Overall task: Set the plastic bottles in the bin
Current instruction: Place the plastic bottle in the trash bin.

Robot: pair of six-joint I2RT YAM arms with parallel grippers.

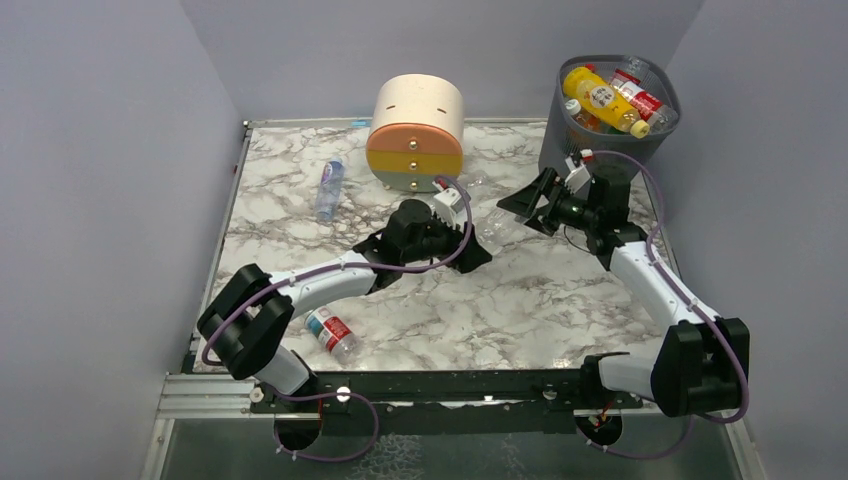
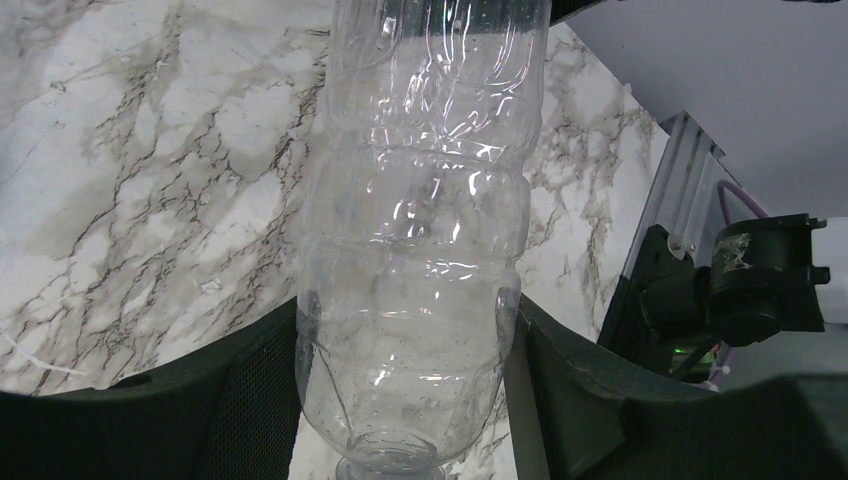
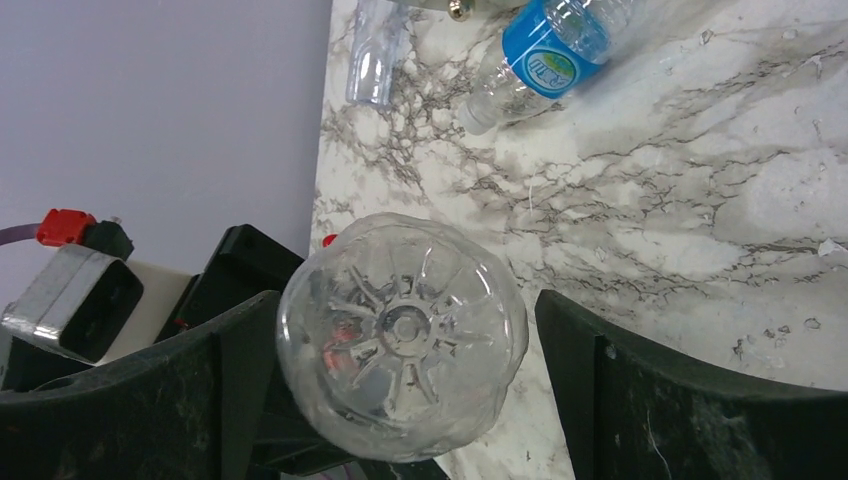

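A clear, label-free plastic bottle (image 2: 415,250) is clamped near its neck between the fingers of my left gripper (image 2: 405,340), which is shut on it. It hangs over the middle of the table (image 1: 496,222), base pointing right. My right gripper (image 3: 408,335) is open, and the bottle's ribbed base (image 3: 400,335) sits between its fingers; a gap shows on the right side. In the top view my left gripper (image 1: 468,238) and right gripper (image 1: 522,212) face each other. The dark mesh bin (image 1: 610,145) stands at the back right, holding yellow (image 1: 598,95) and red-labelled (image 1: 640,100) bottles.
A blue-labelled bottle (image 1: 328,187) lies at the left back, a red-labelled one (image 1: 332,333) near the front left. The round cream-orange drawer unit (image 1: 415,135) stands at the back centre. Another clear bottle (image 3: 375,50) lies beside the drawer unit.
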